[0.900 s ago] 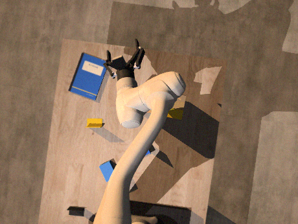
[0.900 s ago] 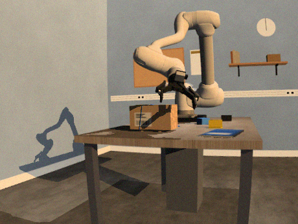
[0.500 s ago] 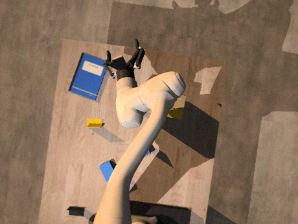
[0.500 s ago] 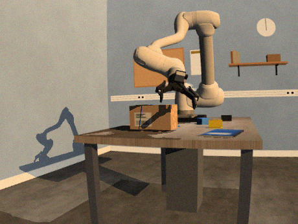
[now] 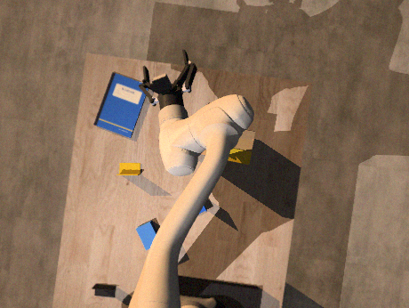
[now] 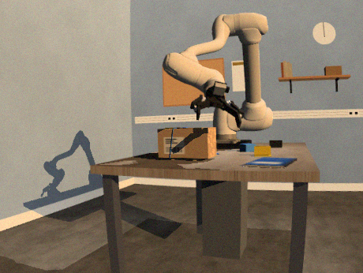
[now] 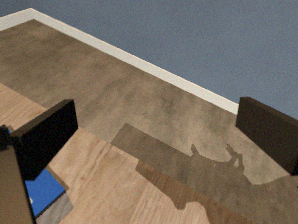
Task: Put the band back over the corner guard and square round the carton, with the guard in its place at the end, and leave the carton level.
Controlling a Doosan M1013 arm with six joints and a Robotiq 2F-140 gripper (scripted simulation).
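The brown carton (image 6: 187, 143) stands on the table's left part in the side view. A thin blue band (image 6: 171, 143) runs slightly slanted down its labelled face. From above, the arm hides most of the carton (image 5: 245, 141); a yellow corner guard (image 5: 240, 156) shows at its near edge. My gripper (image 5: 165, 67) is open and empty. It hangs in the air beside the blue book (image 5: 121, 104), near the table's far edge and well away from the carton. In the side view it (image 6: 217, 112) is above and to the right of the carton. The wrist view shows both fingers spread (image 7: 155, 125) over the table edge and floor.
A loose yellow block (image 5: 130, 168), a blue block (image 5: 147, 233) and a black block (image 5: 104, 289) lie on the table. The book also shows in the wrist view (image 7: 42, 192). The robot base stands at the table's rear edge.
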